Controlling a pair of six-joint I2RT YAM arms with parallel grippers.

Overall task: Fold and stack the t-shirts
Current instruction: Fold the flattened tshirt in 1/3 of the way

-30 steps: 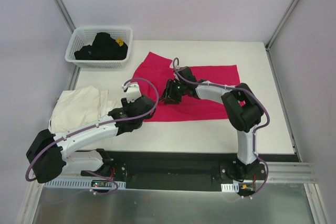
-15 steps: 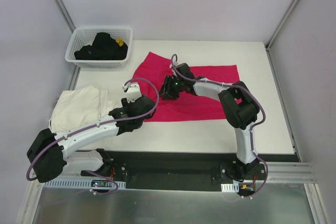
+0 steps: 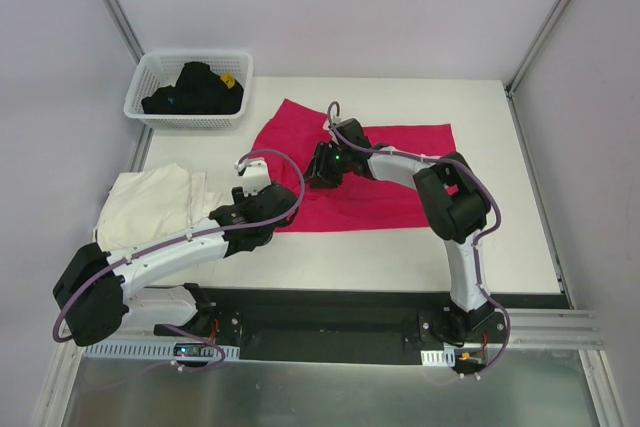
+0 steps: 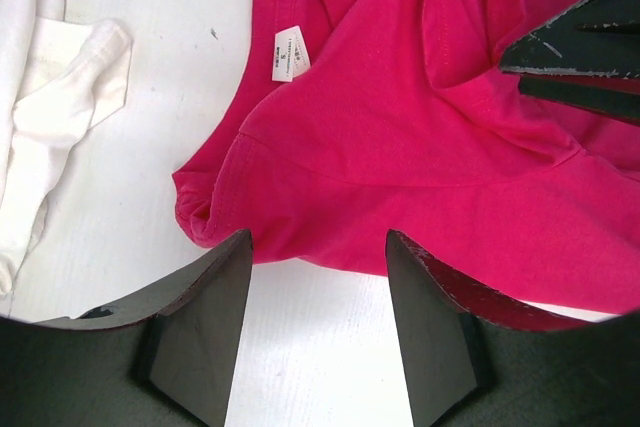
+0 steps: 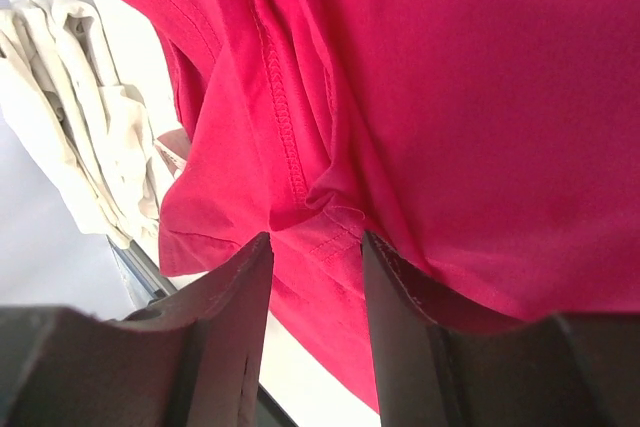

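White table (image 3: pixel 480 237) carries everything. Spread flat across its middle lies the red shirt (image 3: pixel 400 177), its left end rumpled. The cream shirt (image 3: pixel 150 207) sits loosely folded at the table's left edge, just beside the red one but apart from it. At the far left corner a basket (image 3: pixel 190 121) holds dark clothes (image 3: pixel 195 92).

The right gripper (image 5: pixel 315 242) sits on the red shirt's left part, its jaws still open at a raised, seamed fold of the cloth. The left gripper (image 4: pixel 318 239) hangs over the shirt's near left corner with jaws spread and nothing between them; the hem lies just beyond its tips. A small label (image 4: pixel 288 53) shows at the neckline.
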